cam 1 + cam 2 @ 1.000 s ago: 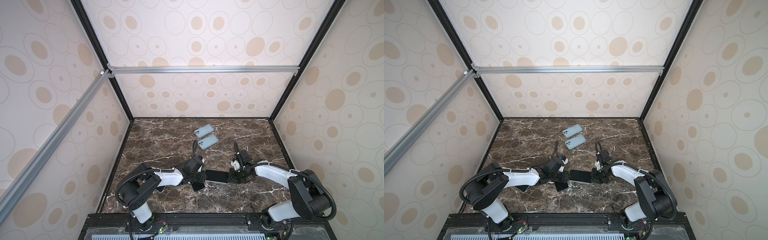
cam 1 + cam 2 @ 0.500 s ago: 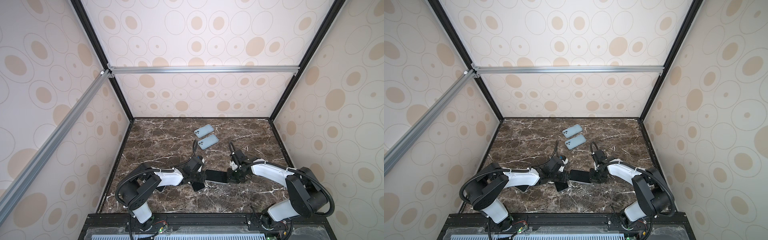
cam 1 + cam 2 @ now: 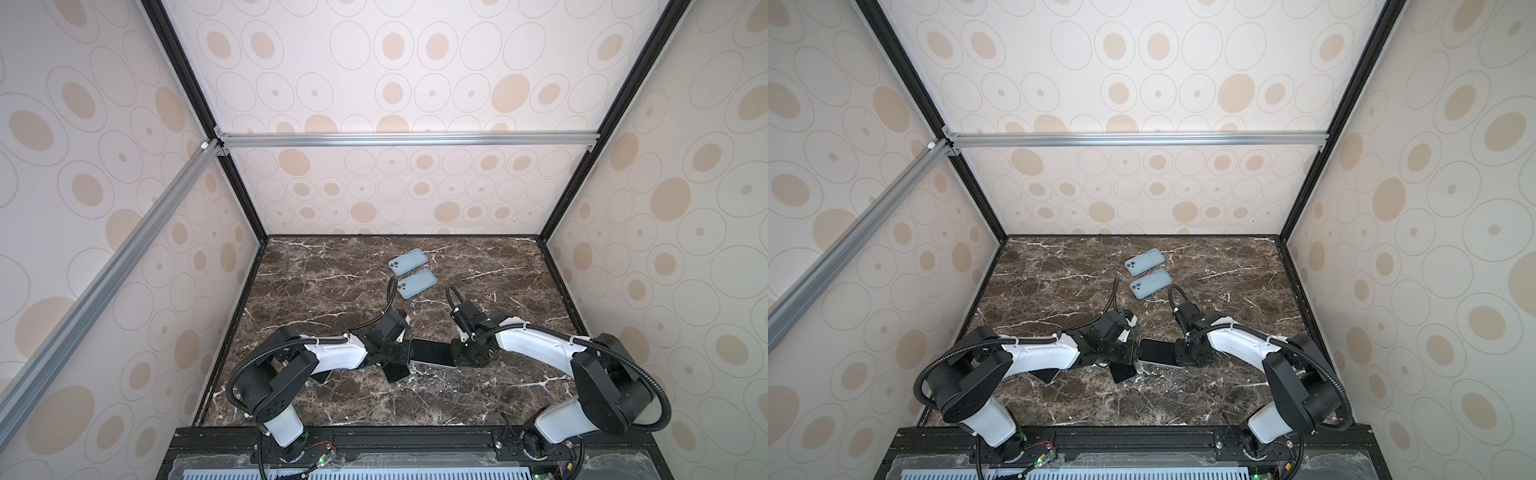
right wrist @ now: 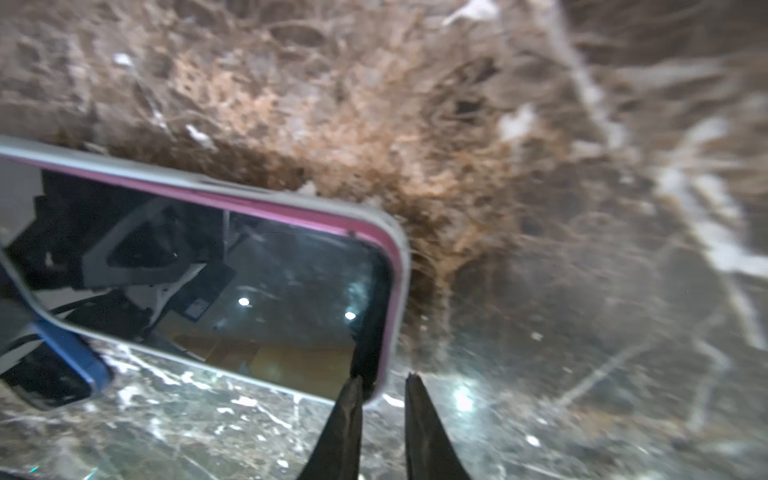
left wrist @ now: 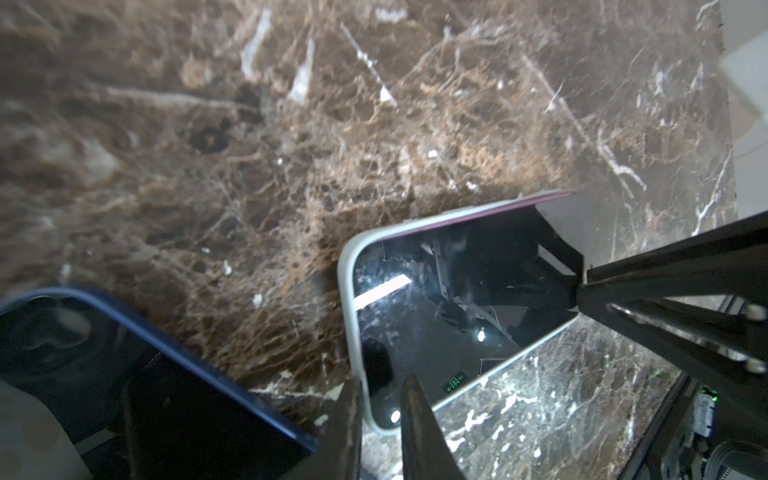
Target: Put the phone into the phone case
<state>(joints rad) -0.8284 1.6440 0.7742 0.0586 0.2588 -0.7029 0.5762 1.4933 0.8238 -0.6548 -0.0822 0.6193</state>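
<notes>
**While two grippers flank it, the phone sits inside a pale case**

Where the marble table (image 3: 332, 286) reaches its front half, about midway across, the phone (image 3: 430, 353) faces screen up, its pink edge showing just inside the grey-white rim of the phone case (image 4: 404, 266). The left gripper (image 5: 380, 392) is clamped on one short end of the phone, the case rim between its fingers. The right gripper (image 4: 382, 380) is at the opposite end, tips narrowly parted at a corner of the case; whether they pinch it cannot be told. A dark blue handset (image 3: 397, 372) lies on the table's front half, partly beneath the left gripper. Nearer the table's back edge lie a light blue handset (image 3: 408, 262) and its twin (image 3: 417, 284), side by side
</notes>
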